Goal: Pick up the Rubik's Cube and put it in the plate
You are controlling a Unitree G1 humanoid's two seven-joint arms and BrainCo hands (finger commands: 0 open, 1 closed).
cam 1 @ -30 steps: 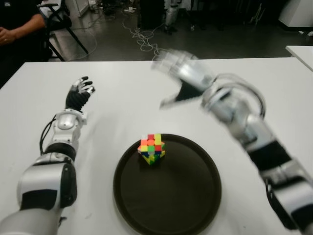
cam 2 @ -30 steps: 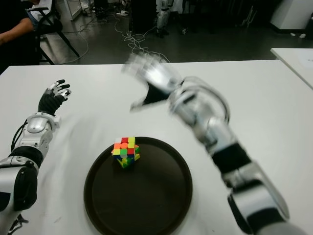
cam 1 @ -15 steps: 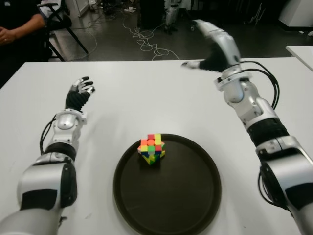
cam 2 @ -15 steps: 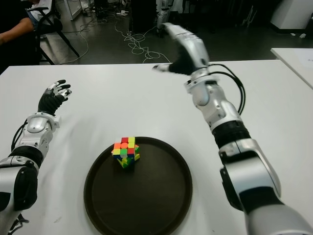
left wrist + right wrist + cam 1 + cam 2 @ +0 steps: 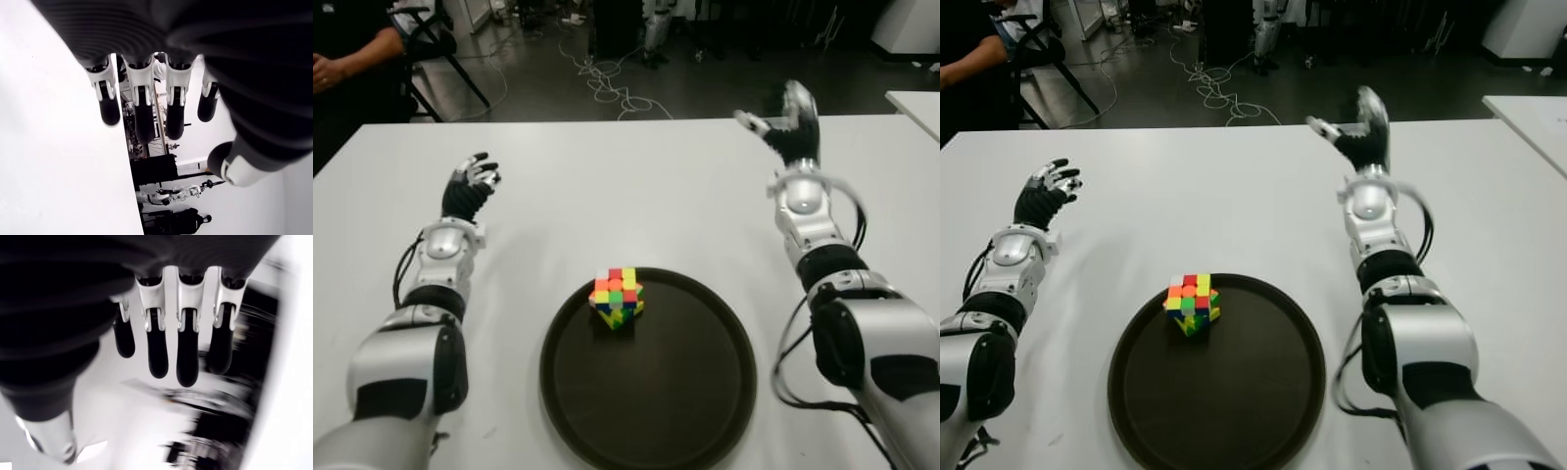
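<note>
From the head camera I see the multicoloured Rubik's Cube (image 5: pixel 617 298) sitting inside the round dark brown plate (image 5: pixel 685 411), close to its far-left rim, tilted so one corner points toward me. The plate lies on the white table (image 5: pixel 607 186) near my side of it. My left hand (image 5: pixel 470 186) shows well to the left of the plate, empty, its black fingers loosely fanned. My right hand (image 5: pixel 790 122) is raised near the table's far edge, well apart from the plate — fingers extended, holding nothing. In the left wrist view the fingers (image 5: pixel 139 110) hang straight and apart over the white surface. In the right wrist view the fingers (image 5: pixel 188 357) are likewise straight and separated — nothing between them.
</note>
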